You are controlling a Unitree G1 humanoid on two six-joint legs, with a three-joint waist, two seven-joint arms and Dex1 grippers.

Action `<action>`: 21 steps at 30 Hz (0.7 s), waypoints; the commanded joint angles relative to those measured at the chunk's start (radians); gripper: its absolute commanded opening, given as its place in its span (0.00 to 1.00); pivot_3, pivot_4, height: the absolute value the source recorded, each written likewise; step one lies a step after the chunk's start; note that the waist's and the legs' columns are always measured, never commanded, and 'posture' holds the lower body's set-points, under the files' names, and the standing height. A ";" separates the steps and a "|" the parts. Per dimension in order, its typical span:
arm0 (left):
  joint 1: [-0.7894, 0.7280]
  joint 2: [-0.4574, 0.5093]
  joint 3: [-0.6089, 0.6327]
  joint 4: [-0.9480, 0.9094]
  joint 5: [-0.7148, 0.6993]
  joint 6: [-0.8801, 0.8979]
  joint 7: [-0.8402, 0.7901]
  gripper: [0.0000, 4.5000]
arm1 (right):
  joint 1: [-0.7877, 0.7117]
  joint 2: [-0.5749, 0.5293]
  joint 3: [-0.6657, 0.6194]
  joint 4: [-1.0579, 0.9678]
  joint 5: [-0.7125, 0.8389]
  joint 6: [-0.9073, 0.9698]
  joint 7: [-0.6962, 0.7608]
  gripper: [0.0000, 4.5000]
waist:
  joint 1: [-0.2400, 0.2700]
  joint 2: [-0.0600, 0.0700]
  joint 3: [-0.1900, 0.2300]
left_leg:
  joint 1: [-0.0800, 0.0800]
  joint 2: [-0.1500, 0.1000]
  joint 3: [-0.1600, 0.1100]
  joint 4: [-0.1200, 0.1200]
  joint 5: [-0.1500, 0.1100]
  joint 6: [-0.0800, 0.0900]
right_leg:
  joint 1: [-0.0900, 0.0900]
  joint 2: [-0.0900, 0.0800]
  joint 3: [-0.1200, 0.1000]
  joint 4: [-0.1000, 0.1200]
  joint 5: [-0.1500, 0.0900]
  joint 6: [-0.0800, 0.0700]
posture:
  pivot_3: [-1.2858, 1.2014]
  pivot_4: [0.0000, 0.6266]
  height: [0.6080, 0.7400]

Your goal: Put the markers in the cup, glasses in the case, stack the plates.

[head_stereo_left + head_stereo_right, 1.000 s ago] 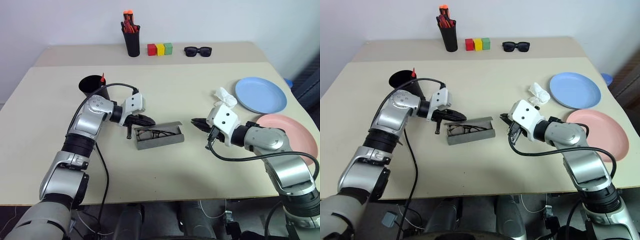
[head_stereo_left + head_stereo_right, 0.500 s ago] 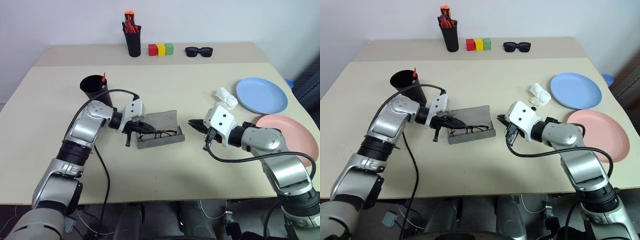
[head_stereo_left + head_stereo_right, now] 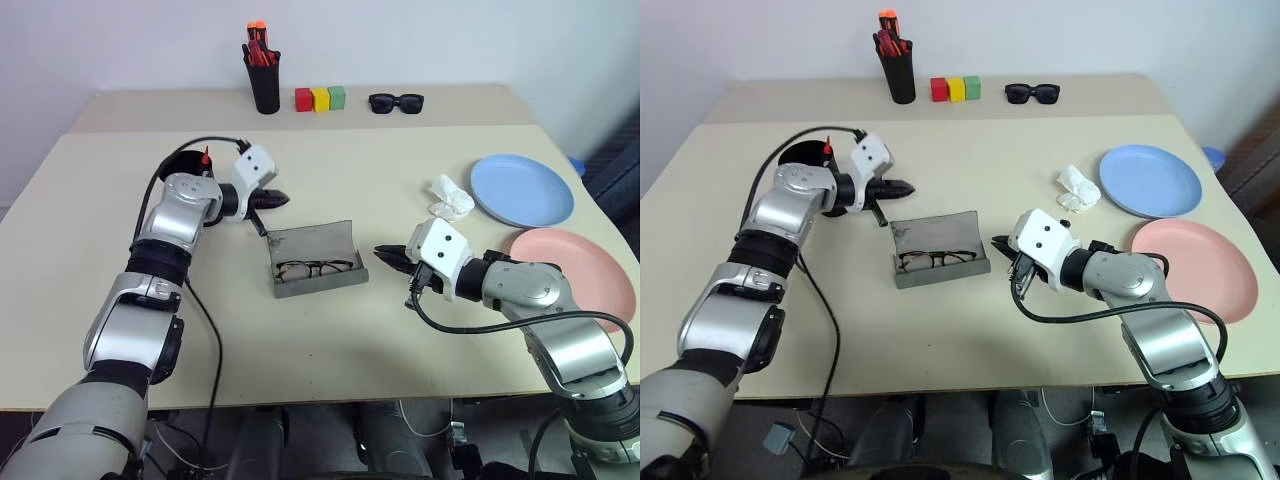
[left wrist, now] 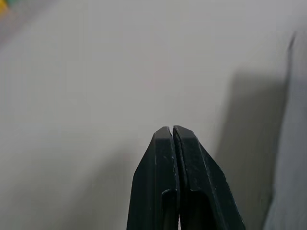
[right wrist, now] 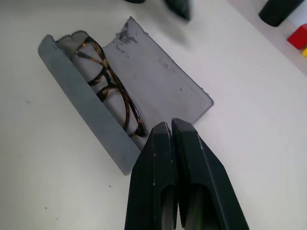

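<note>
2 grippers hang over the beige bench (image 3: 330, 390), and both have their jaws pressed fully together with nothing between them. The left gripper (image 3: 280, 198) sits above bare bench between the cup (image 3: 178, 172) and the case (image 3: 316, 260), clear of both, its tip aimed toward the robot's right. The right gripper (image 3: 384, 254) hovers just beside the case's right end, not touching it, pointing toward the robot's left.

The grey case lies near the middle of the bench with its flap folded back and standing open. The glasses (image 3: 315, 268) lie inside it, lenses along the front wall; the right wrist view shows their brown frame tucked into the trough.

The black cup stands behind the left arm, and 1 red marker tip (image 3: 206, 155) pokes above its rim.

2 plates rest at the robot's right: the light blue plate (image 3: 521, 189) farther back, the pink plate (image 3: 588, 265) nearer, side by side and not stacked. Crumpled white tissue (image 3: 449, 197) lies just left of the blue plate.

Along the far edge stand a black holder of orange-red markers (image 3: 264, 70), 3 coloured blocks (image 3: 320, 98) and black sunglasses (image 3: 396, 102).
</note>
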 commanded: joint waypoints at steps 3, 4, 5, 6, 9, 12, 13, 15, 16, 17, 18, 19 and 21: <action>-0.004 0.015 -0.048 -0.036 0.019 -0.084 -0.131 0.00 | 0.001 -0.007 -0.018 -0.049 0.018 0.001 -0.001 0.01 | 0.002 0.000 0.000 | 0.000 0.000 0.000 0.000 0.000 0.000 | 0.000 0.000 0.000 0.000 0.000 0.000 | 0.52 0.24 1.00; 0.004 0.020 -0.054 -0.042 0.021 -0.093 -0.152 0.00 | 0.002 -0.007 -0.019 -0.051 0.019 0.002 -0.002 0.01 | 0.001 0.000 0.000 | 0.000 0.000 0.000 0.000 0.000 0.000 | 0.000 0.000 0.000 0.000 0.000 0.000 | 0.52 0.24 1.00; 0.011 0.025 -0.054 -0.052 0.013 -0.092 -0.179 0.00 | 0.004 -0.007 -0.020 -0.052 0.019 0.003 -0.003 0.01 | 0.000 0.000 0.000 | 0.000 0.000 0.000 0.000 0.000 0.000 | 0.000 0.000 0.000 0.000 0.000 0.000 | 0.52 0.24 1.00; 0.016 0.028 -0.049 -0.064 0.000 -0.079 -0.203 0.00 | 0.006 -0.008 -0.022 -0.054 0.020 0.004 -0.005 0.01 | -0.002 0.000 0.000 | 0.000 0.000 0.000 0.000 0.000 0.000 | 0.000 0.000 0.000 0.000 0.000 0.000 | 0.52 0.24 1.00; 0.041 0.042 -0.030 -0.133 -0.051 -0.033 -0.291 0.00 | 0.010 -0.009 -0.026 -0.058 0.022 0.006 -0.009 0.01 | -0.004 0.000 0.000 | 0.000 0.000 0.000 0.000 0.000 0.000 | 0.000 0.000 0.000 0.000 0.000 0.000 | 0.52 0.24 1.00; 0.090 0.065 -0.026 -0.232 -0.098 -0.010 -0.367 0.00 | 0.012 -0.008 -0.026 -0.058 0.021 0.005 -0.012 0.01 | -0.005 0.000 0.000 | 0.000 0.000 0.000 0.000 0.000 0.000 | 0.000 0.000 0.000 0.000 0.000 0.000 | 0.52 0.24 1.00; 0.110 0.071 -0.024 -0.273 -0.118 0.008 -0.387 0.00 | 0.011 -0.008 -0.026 -0.057 0.021 0.003 -0.013 0.01 | -0.004 0.000 0.000 | 0.000 0.000 0.000 0.000 0.000 0.000 | 0.000 0.000 0.000 0.000 0.000 0.000 | 0.52 0.24 1.00; 0.141 0.080 -0.022 -0.340 -0.143 0.041 -0.406 0.00 | 0.010 -0.007 -0.024 -0.053 0.020 0.001 -0.014 0.01 | -0.003 0.000 0.000 | 0.000 0.000 0.000 0.000 0.000 0.000 | 0.000 0.000 0.000 0.000 0.000 0.000 | 0.52 0.24 1.00; 0.159 0.087 -0.025 -0.376 -0.151 0.056 -0.415 0.00 | 0.009 -0.007 -0.023 -0.051 0.020 -0.001 -0.015 0.01 | -0.003 0.000 0.000 | 0.000 0.000 0.000 0.000 0.000 0.000 | 0.000 0.000 0.000 0.000 0.000 0.000 | 0.52 0.24 1.00; 0.176 0.094 -0.029 -0.409 -0.158 0.067 -0.422 0.00 | 0.008 -0.007 -0.022 -0.049 0.020 -0.002 -0.015 0.01 | -0.003 0.000 0.000 | 0.000 0.000 0.000 0.000 0.000 0.000 | 0.000 0.000 0.000 0.000 0.000 0.000 | 0.52 0.24 1.00; 0.194 0.100 -0.032 -0.442 -0.165 0.079 -0.429 0.00 | 0.007 -0.007 -0.022 -0.047 0.021 -0.003 -0.016 0.01 | -0.003 0.000 0.000 | 0.000 0.000 0.000 0.000 0.000 0.000 | 0.000 0.000 0.000 0.000 0.000 0.000 | 0.52 0.24 1.00; 0.216 0.107 -0.036 -0.485 -0.176 0.096 -0.437 0.00 | 0.006 -0.007 -0.020 -0.044 0.020 -0.005 -0.016 0.01 | -0.003 0.000 0.000 | 0.000 0.000 0.000 0.000 0.000 0.000 | 0.000 0.000 0.000 0.000 0.000 0.000 | 0.52 0.24 1.00; 0.252 0.120 -0.042 -0.554 -0.190 0.122 -0.446 0.00 | 0.005 -0.007 -0.019 -0.040 0.020 -0.008 -0.015 0.01 | -0.003 0.000 0.000 | 0.000 0.000 0.000 0.000 0.000 0.000 | 0.000 0.000 0.000 0.000 0.000 0.000 | 0.52 0.24 1.00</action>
